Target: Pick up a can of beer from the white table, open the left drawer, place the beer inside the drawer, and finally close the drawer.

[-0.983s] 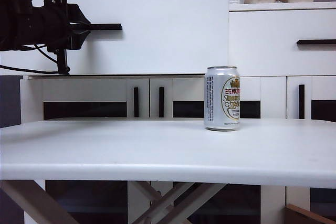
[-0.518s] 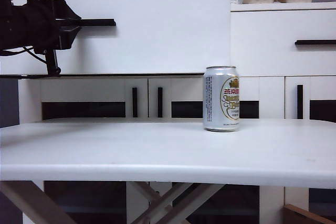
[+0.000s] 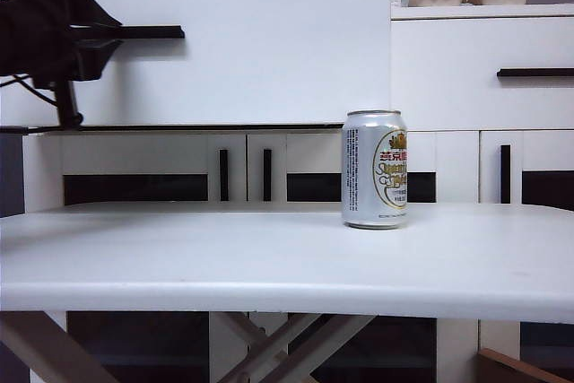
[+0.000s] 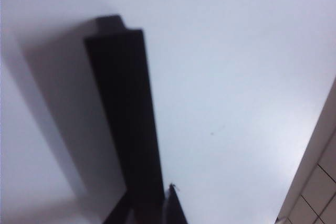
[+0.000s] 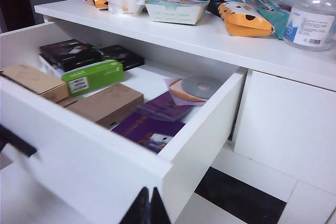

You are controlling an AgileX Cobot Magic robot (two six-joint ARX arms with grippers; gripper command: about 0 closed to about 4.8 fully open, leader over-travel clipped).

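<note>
In the exterior view the left pincer (image 3: 85, 38) pinches the end of the thin black handle (image 3: 134, 32) of the left drawer (image 3: 269, 42), whose front stands well out from the cabinet, forward of the twin drawer front (image 3: 475, 69) beside it. The can of beer (image 3: 375, 169) stands upright on the white table (image 3: 224, 257), well apart from either arm and not yet picked up. The step in hand looks like opening the drawer; to do it well, the pull should run straight along the slides, level, with the grip kept firm so the bar does not slip out.

In the left wrist view the handle (image 4: 126, 119) fills the middle, dark and blurred, with the pincer's fingertips (image 4: 176, 208) pressed against it.

In the right wrist view the right pincer (image 5: 147, 208) is pressed together and empty, hanging above the drawer's front corner. The drawer is open and crowded with boxes, a green carton (image 5: 93, 77) and a disc (image 5: 202, 86). There is little bare floor, so I judge the can should go near the disc. The right arm seems best placed to fetch it.
</note>
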